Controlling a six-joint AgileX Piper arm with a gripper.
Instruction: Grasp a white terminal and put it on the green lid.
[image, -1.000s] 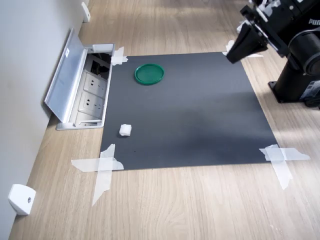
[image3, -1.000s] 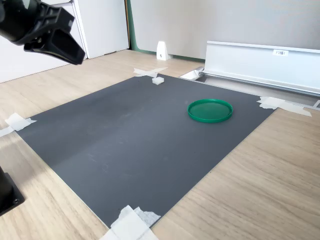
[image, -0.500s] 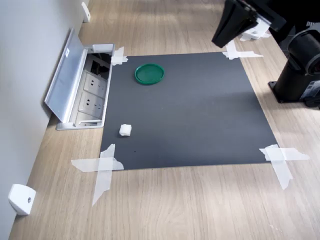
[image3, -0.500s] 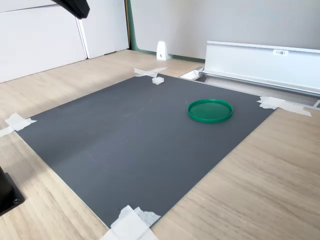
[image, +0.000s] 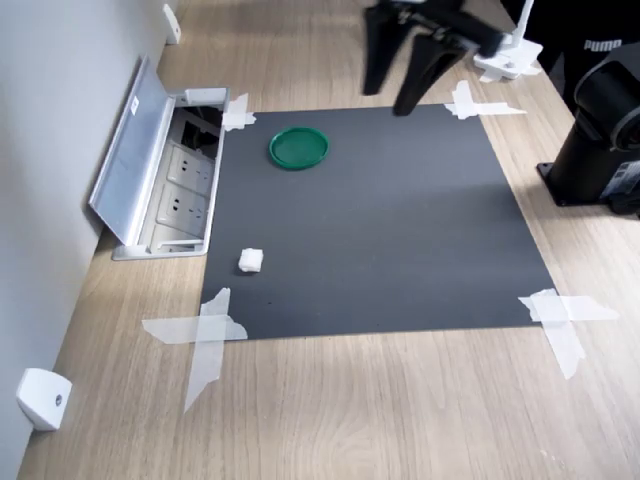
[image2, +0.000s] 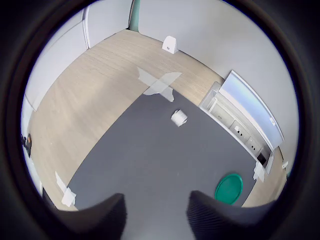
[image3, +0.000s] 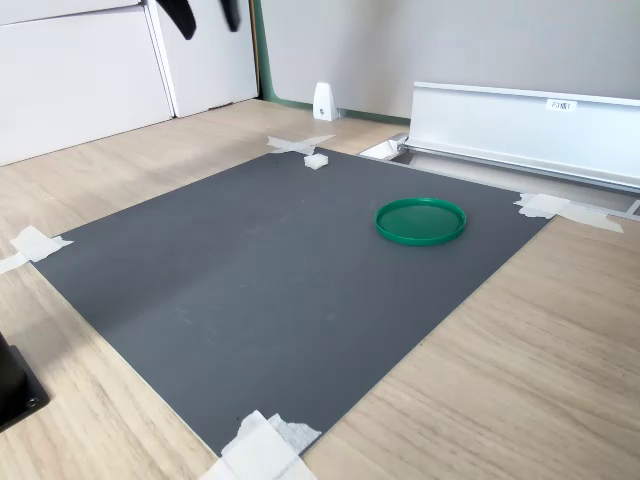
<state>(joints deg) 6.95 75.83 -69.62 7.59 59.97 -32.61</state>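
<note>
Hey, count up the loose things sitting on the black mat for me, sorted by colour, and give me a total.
White: 1, the white terminal near the mat corner at the first exterior view's lower left.
Green: 1, the green lid, empty, well apart from the terminal.
Total: 2.
The gripper hangs open above the mat, holding nothing.

the only lettering i can read is "puma" on a dark garment (image: 612, 47) at the first exterior view's upper right; the trunking lid's small label (image3: 563, 104) is illegible.
</note>
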